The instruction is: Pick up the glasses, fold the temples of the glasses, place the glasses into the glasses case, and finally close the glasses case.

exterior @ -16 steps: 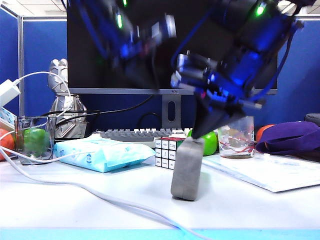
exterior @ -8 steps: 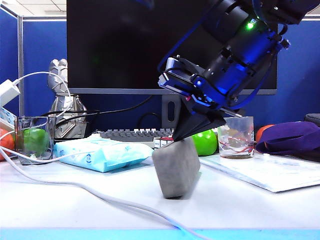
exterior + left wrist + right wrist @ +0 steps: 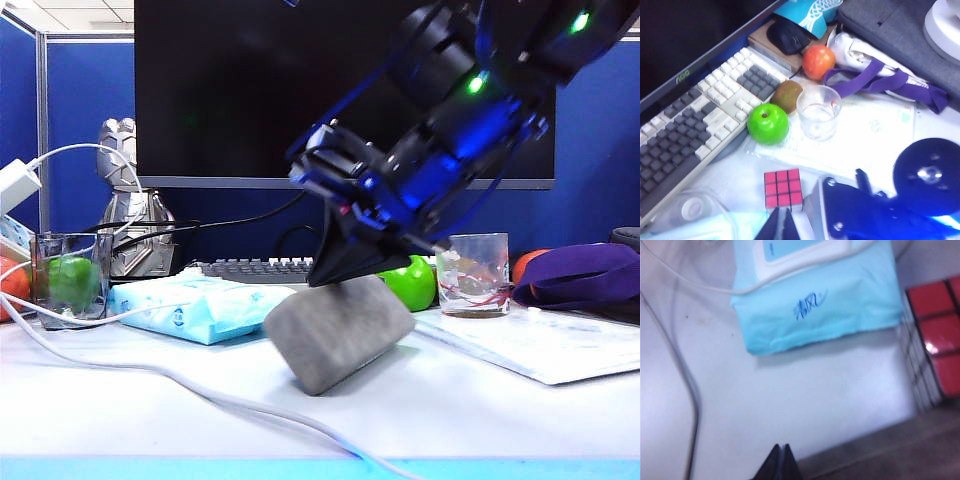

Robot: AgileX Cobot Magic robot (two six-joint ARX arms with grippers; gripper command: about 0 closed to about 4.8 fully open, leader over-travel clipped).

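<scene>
The grey glasses case (image 3: pixel 340 330) is shut and leans steeply on the white table, one long edge down and its upper end toward the right. My right gripper (image 3: pixel 316 281) is shut, and its black fingers rest on the case's raised top edge. In the right wrist view the right gripper (image 3: pixel 781 452) closes to a point over bare table, with the case (image 3: pixel 900 455) beside it. My left gripper (image 3: pixel 781 220) is shut on nothing, high above the table near the pink-faced cube (image 3: pixel 783 187). The glasses are hidden.
A light-blue tissue pack (image 3: pixel 195 305) lies left of the case. A white cable (image 3: pixel 200 390) runs across the front. Behind are a keyboard (image 3: pixel 255 268), a green apple (image 3: pixel 410 283), a swirl tumbler (image 3: pixel 473 272), papers (image 3: pixel 540 350) and a purple-strapped bag (image 3: pixel 580 275). A square glass (image 3: pixel 68 280) stands far left.
The case has tipped from standing on end to leaning over. My right gripper has followed it left and down. The left arm has left the exterior view.
</scene>
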